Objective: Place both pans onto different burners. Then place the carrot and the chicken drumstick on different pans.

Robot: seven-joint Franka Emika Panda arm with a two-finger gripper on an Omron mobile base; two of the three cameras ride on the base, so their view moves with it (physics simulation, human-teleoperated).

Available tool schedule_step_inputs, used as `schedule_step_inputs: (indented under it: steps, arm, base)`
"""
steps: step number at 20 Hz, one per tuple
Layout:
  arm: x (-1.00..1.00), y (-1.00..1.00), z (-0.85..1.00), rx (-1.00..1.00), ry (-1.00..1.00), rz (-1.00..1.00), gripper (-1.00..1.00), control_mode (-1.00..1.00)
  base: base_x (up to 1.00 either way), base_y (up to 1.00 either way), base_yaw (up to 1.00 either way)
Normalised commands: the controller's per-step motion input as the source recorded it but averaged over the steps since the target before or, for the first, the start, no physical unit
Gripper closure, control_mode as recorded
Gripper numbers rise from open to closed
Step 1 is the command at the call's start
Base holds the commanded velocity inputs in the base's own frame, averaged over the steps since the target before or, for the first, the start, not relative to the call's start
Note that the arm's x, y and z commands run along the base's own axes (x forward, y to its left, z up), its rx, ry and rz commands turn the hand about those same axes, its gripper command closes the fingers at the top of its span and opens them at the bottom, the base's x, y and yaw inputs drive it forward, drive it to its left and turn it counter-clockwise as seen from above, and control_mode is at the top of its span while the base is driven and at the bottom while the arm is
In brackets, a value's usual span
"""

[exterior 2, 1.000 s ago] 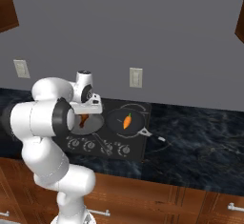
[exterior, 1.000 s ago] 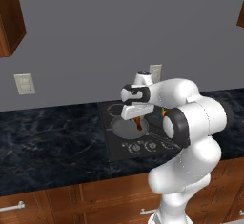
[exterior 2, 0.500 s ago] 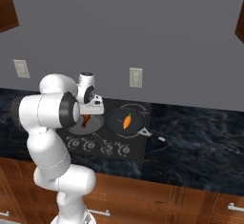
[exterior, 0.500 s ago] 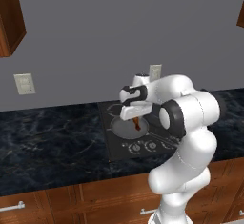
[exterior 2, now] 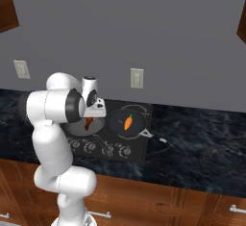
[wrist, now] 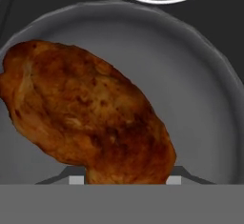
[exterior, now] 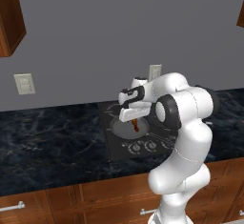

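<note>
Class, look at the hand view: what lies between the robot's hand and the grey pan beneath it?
The chicken drumstick, held in the hand, hangs over the pan; the hand view shows it. Nothing else lies between.

Bare pan floor (wrist: 200,99) beside drumstick (wrist: 86,118)

We are looking at a dark marbled table (exterior 2: 202,148) running along the grey wall, over brown wooden cabinets (exterior 2: 158,196). A flat black cooktop (exterior 2: 137,148) is sitting set into it, with round knobs (exterior 2: 108,149) lining its front edge. Two pans are resting on the cooktop: a dark pan (exterior 2: 126,123) carrying an orange carrot (exterior 2: 128,122), its thin handle (exterior 2: 156,137) reaching out over the table, and just beside it a grey pan (wrist: 200,104).
</note>
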Motion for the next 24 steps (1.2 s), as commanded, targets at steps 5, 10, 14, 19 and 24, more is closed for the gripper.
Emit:
schedule_step_inputs:
  steps: [5, 10, 14, 19, 24]
  arm:
    - [0.11, 0.0, -0.13, 0.0, 0.0, 0.0, 1.0, -1.0]
    - [0.07, 0.0, -0.18, 0.0, 0.0, 0.0, 1.0, -1.0]
    - [0.08, 0.0, -0.2, 0.0, 0.0, 0.0, 1.0, -1.0]
    - [0.09, 0.0, -0.16, 0.0, 0.0, 0.0, 1.0, -1.0]
    - [0.01, 0.0, -0.02, 0.0, 0.0, 0.0, 1.0, -1.0]
  base:
    - [0.0, 0.0, 0.0]
    - [0.0, 0.0, 0.0]
    - [0.0, 0.0, 0.0]
    - [0.0, 0.0, 0.0]
    - [0.0, 0.0, 0.0]
